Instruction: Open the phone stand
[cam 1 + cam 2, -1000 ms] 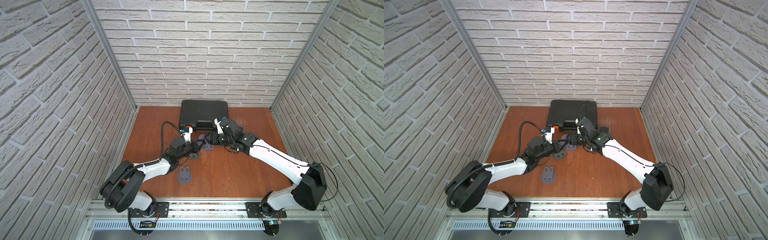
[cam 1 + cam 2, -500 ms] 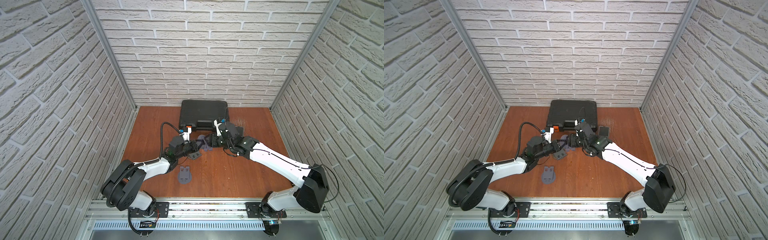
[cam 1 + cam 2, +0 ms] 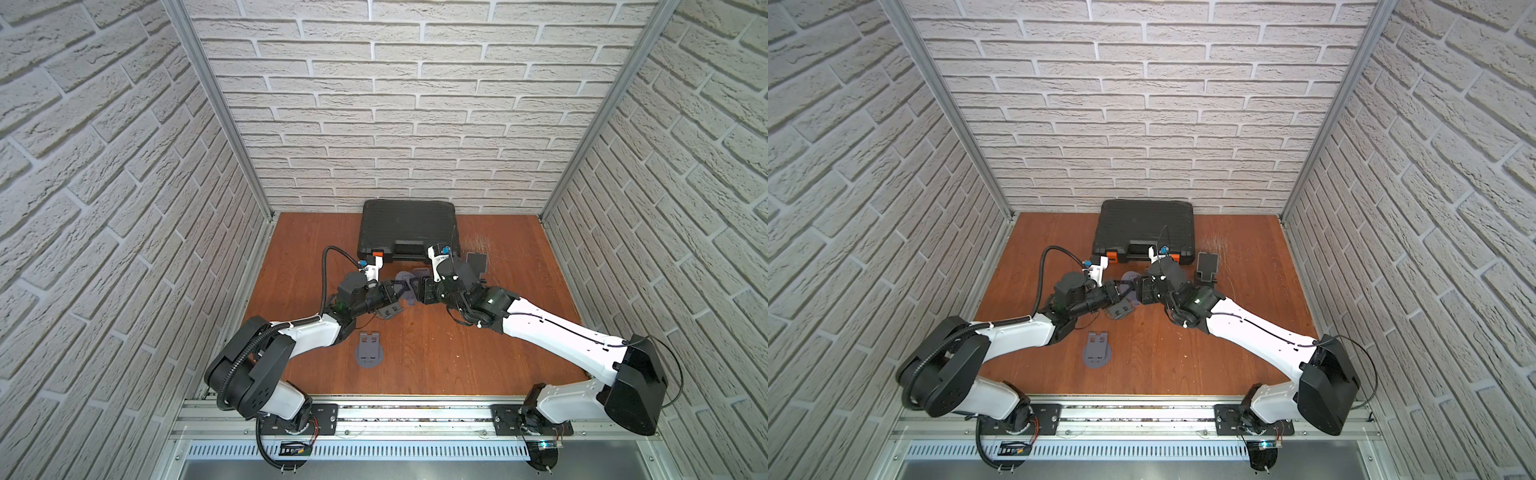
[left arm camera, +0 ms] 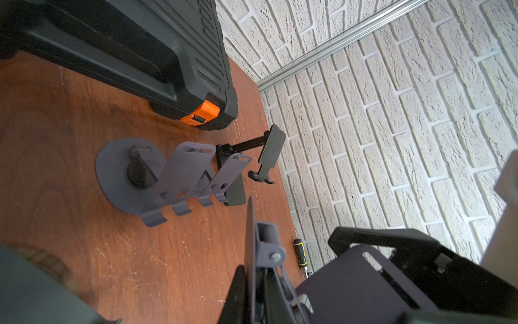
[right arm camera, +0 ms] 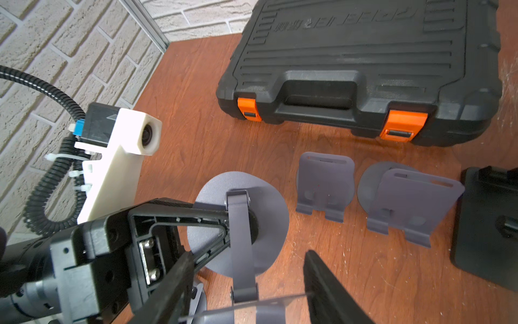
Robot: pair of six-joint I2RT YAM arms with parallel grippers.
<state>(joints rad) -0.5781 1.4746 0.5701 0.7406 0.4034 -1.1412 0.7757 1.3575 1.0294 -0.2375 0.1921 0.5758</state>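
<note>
walls: white brick | floor: reddish wood | corners: aluminium posts

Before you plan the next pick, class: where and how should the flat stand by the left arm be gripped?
From straight above, closing across the flat stand at its straight-sided plate end: it lies flat on the table, and those parallel edges should hold better than the round base.

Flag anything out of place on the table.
A small black-and-yellow screwdriver lies stray on the table near the side wall, past the gripped phone stand. White scuffs mark the wood beside the black case.
</note>
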